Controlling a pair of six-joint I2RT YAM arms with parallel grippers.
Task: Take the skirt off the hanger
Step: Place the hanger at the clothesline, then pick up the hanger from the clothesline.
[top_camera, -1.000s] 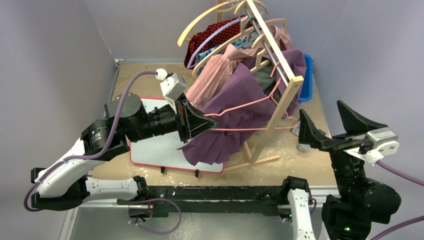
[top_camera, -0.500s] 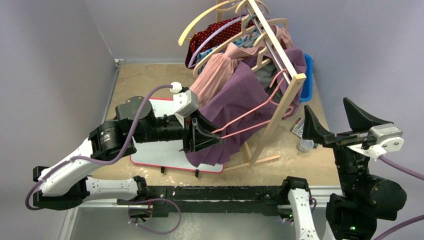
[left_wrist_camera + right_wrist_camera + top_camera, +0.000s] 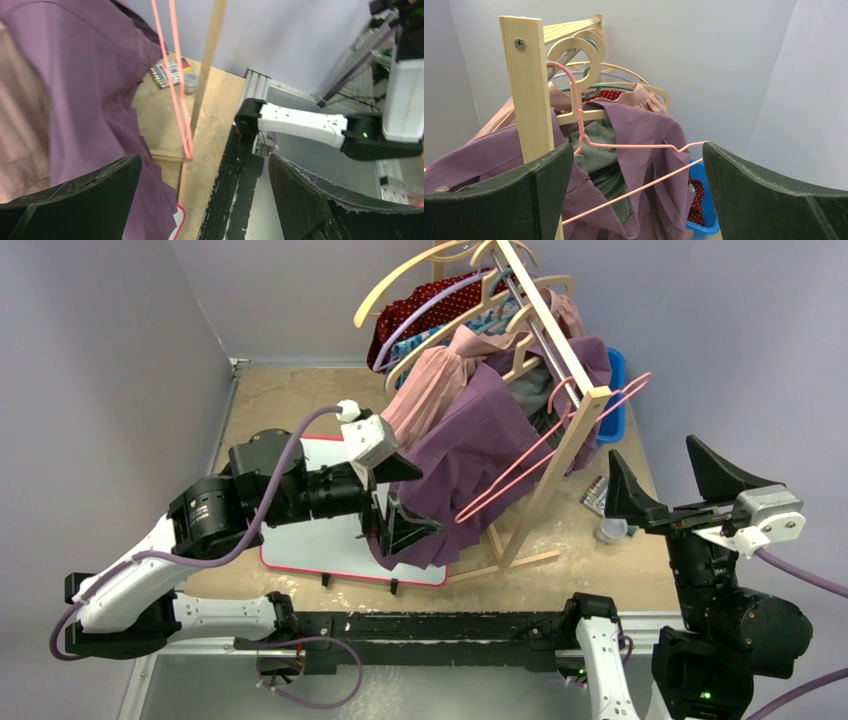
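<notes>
The left gripper (image 3: 428, 502) gapes wide at frame centre, holding nothing, just beside the lower folds of the purple skirt (image 3: 470, 440). The skirt drapes off the wooden rack (image 3: 573, 445) among other garments. The pink wire hanger (image 3: 634, 146) hooks the rail, slanting across it. The right gripper (image 3: 652, 455) stands wide and empty at right.

no legible text, no labels, no numbers
</notes>
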